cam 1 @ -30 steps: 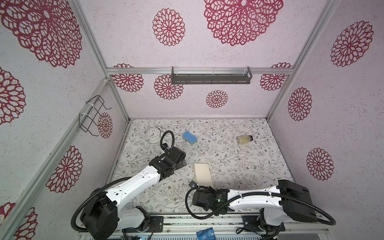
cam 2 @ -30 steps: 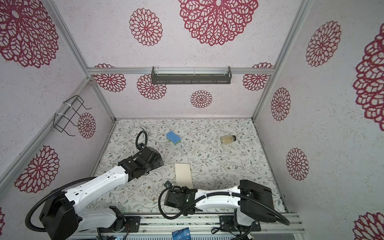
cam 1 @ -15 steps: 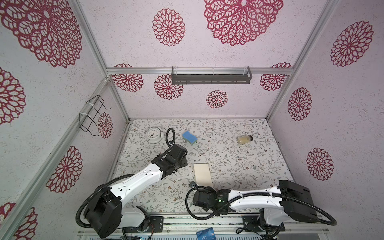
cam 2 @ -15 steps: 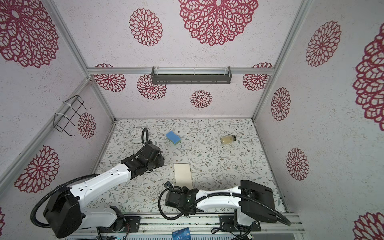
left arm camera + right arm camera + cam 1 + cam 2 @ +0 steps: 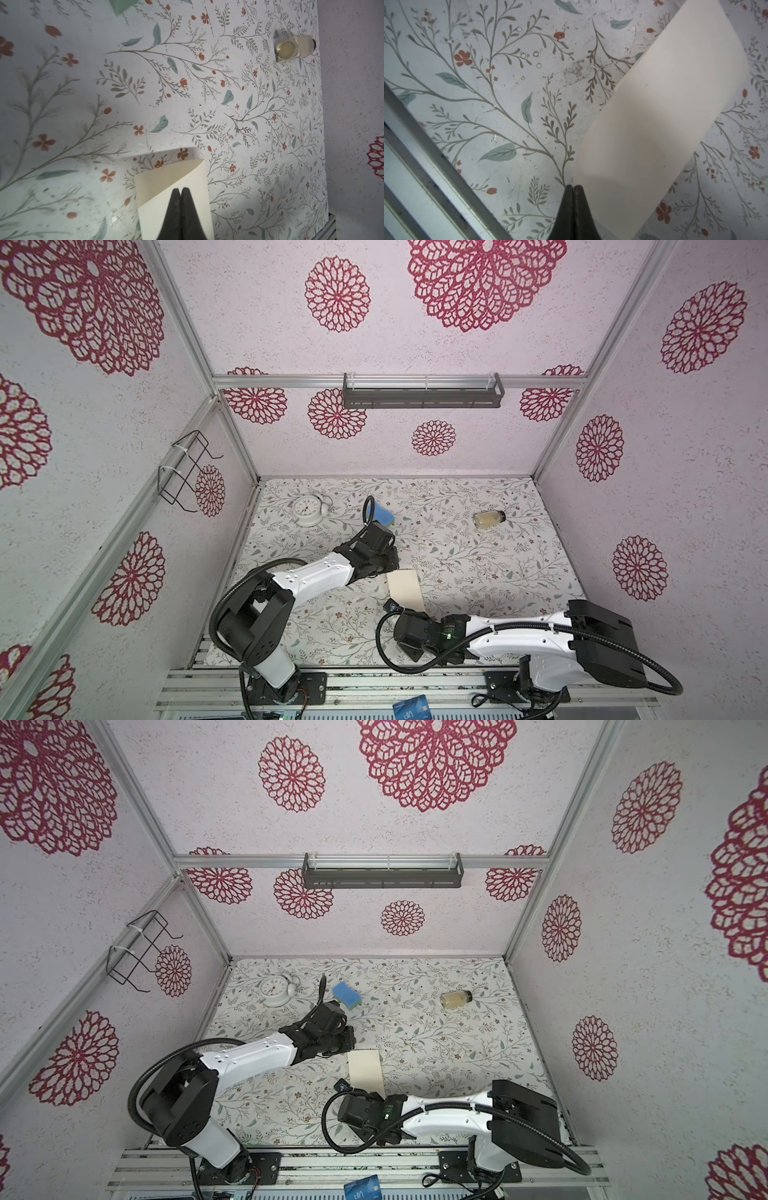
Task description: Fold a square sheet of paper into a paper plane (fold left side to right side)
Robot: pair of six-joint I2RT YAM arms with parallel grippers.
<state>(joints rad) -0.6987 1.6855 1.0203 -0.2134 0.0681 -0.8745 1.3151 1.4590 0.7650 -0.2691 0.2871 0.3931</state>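
Lower centre in a top view, your left gripper (image 5: 388, 568) sits at the upper left corner of the square sheet of paper (image 5: 405, 590), jaws pressed together. The sheet lies loosely doubled on the tabletop (image 5: 478, 564). Your right gripper (image 5: 573, 188) meets its lower edge, jaws also closed; whether either pinches paper is unclear.

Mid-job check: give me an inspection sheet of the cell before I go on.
Surface: floral table, no spill seen.
Job's things: paper doubled over, fold rounded, not creased.
Clutter: clock, sponge, jar at the back, clear of paper; card on front rail.
Claws: left claw shut over paper's far end; right claw shut at its near corner; grip unclear.
Cables: left cable, right cable loop at the wrists; no snag seen.
Surroundings: shelf, wire rack on walls.
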